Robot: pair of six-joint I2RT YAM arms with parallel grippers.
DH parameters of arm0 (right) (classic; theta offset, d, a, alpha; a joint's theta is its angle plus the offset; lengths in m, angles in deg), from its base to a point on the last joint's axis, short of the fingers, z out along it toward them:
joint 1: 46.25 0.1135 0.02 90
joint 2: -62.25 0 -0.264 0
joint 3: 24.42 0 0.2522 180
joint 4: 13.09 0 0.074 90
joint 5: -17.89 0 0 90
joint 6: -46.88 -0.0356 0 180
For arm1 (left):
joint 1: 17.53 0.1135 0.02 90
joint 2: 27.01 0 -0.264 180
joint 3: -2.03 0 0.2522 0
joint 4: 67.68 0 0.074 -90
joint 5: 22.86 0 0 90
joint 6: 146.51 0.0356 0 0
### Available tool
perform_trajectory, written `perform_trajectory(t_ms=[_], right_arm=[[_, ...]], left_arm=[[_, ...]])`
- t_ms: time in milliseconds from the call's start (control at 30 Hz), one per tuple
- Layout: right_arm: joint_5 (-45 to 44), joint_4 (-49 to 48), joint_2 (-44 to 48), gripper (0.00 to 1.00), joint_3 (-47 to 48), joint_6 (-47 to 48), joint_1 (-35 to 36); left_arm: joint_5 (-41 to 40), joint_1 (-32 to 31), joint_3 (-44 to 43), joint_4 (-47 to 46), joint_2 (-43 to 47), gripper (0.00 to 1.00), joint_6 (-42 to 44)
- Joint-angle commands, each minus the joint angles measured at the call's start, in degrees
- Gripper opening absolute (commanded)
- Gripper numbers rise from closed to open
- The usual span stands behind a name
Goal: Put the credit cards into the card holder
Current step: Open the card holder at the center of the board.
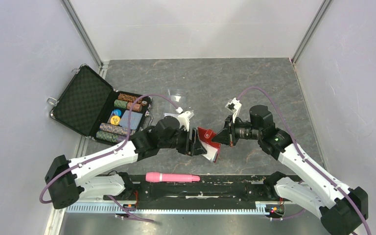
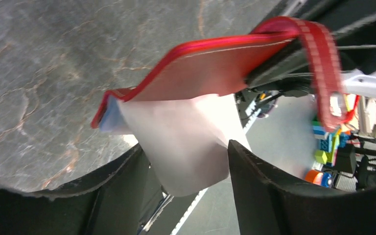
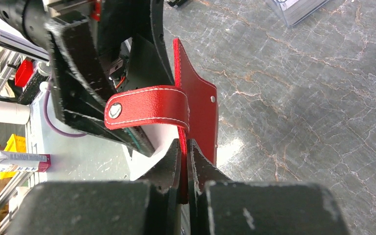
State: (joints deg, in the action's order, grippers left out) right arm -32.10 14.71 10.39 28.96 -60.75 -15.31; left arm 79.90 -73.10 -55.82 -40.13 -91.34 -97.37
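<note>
**Card holder.** The card holder (image 1: 206,138) hangs above the worktop (image 1: 235,83), clear of the surface, between the two claws near the middle of the scene; it is folded open. In the right wrist view its red panel (image 3: 199,115) stands edge-on and its snap tab (image 3: 147,105) loops out to one side, the metal stud showing.

**Right claw.** The right claw (image 3: 186,147) is pressed together on one edge of the red panel – it pinches the card holder; the top view shows the same grip (image 1: 223,137).

**Left claw.** The left claw (image 2: 186,147) meets the card holder from the opposite side (image 1: 196,142); its fingers (image 2: 259,186) stand apart with a pale sheet (image 2: 191,132) between them. The pale sheet comes out from under the red cover (image 2: 210,68) – whether it is a card or a pocket cannot be told, nor whether the fingers press on it.

**Surroundings.** A black briefcase (image 1: 81,100) lies open at the left of the worktop, rows of chips (image 1: 111,129) in its tray; a pink cylinder (image 1: 171,177) lies at the near edge, between the arm bases.
</note>
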Motion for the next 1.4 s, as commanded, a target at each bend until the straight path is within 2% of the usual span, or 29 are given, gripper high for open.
perform_trajectory(t_ms=[0, 167, 333, 433, 500, 700, 867, 1033, 1167, 1367], right_arm=[[-0.02, -2.07, -0.17, 0.00, 0.02, -0.97, -0.20], [0.59, -2.00, 0.09, 0.00, 0.06, -1.21, -0.18], [1.73, -1.86, 0.35, 0.00, 0.02, -1.78, -0.18], [1.40, -1.64, 0.66, 0.00, 0.02, -2.38, -0.18], [1.09, -1.65, 0.79, 0.00, 0.02, -2.81, -0.26], [1.33, -1.52, 0.96, 0.00, 0.11, -3.52, -0.27], [3.89, -1.36, 0.99, 0.00, 0.45, -3.41, -0.26], [9.44, -1.30, 0.50, 0.00, 1.50, -3.02, -0.52], [13.33, -1.35, -0.55, 0.00, 2.21, -4.11, -0.81], [13.70, -1.49, -1.87, 0.00, 3.51, -6.55, -1.35]], left_arm=[[7.30, 0.29, -1.42, -5.77, 1.41, 0.64, -1.47], [7.35, 0.29, -1.19, -7.22, 3.22, 0.63, -2.42], [5.46, 0.31, -0.74, -9.65, 6.60, 0.77, -1.62], [5.38, 0.29, -0.12, -11.00, 8.40, 0.81, -0.95], [3.72, 0.29, -0.57, -7.96, 9.01, 0.81, 0.67], [-6.26, 0.33, -3.02, 8.69, 7.92, 0.81, 5.26], [-8.24, 0.30, -1.91, 8.76, 7.91, 0.82, 5.53], [-5.77, 0.62, -0.64, 4.84, 8.88, 0.84, 6.09], [-0.28, 1.93, 1.16, 0.29, 10.12, 0.82, 5.93], [5.24, 2.75, 1.80, -1.66, 9.12, 0.64, 4.99]])
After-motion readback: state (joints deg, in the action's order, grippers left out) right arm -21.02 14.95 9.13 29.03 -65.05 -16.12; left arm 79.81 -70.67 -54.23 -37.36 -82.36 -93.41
